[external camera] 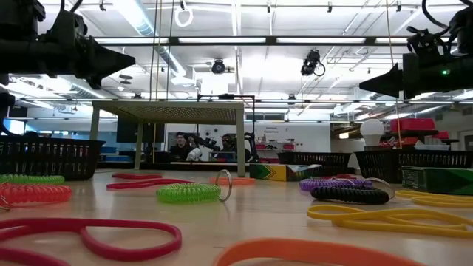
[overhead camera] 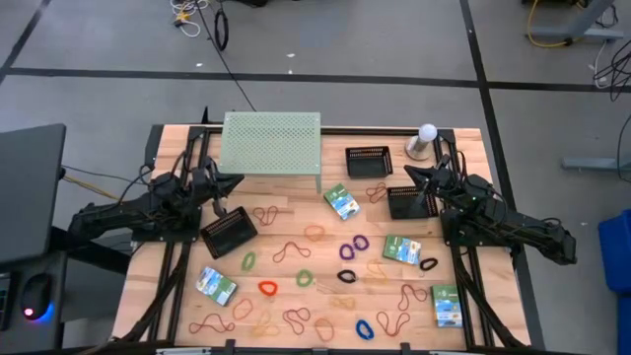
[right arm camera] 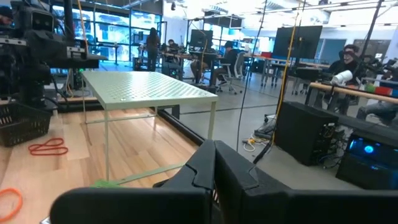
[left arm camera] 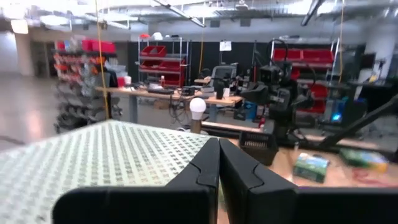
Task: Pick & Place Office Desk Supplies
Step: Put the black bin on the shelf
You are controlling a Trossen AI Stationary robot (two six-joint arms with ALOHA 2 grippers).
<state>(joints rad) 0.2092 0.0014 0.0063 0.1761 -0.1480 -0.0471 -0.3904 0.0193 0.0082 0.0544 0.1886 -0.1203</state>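
Perforated shelf (overhead camera: pixel 272 141) at the table's back, trays (overhead camera: pixel 368 162) beside it, bands (overhead camera: pixel 292 249) and packets (overhead camera: pixel 341 201) scattered before it

Lots of bright colours on a light wood table (overhead camera: pixel 177 296)

Rubber bands (overhead camera: pixel 268 288) are red, orange, green, purple; packets (overhead camera: pixel 215 285) green-white-blue; shelf (overhead camera: pixel 271 141) pale green, dotted.

The wooden tabletop (overhead camera: pixel 177 296) carries a pale-green perforated shelf (overhead camera: pixel 271 141) at 12 o'clock, standing on thin legs. Three black mesh trays rest on the wood: one (overhead camera: pixel 229 233) at 9 o'clock, one (overhead camera: pixel 368 162) at 1 o'clock, one (overhead camera: pixel 411 201) at 3 o'clock. A white bulb (overhead camera: pixel 425 137) stands at 2 o'clock. Rubber-band loops (overhead camera: pixel 312 278) of many colours lie scattered from the centre to 6 o'clock. Four flat green-white-blue packets lie among them: near centre (overhead camera: pixel 341 201), at 4 o'clock (overhead camera: pixel 401 250), at 5 o'clock (overhead camera: pixel 447 306), at 7 o'clock (overhead camera: pixel 215 286).
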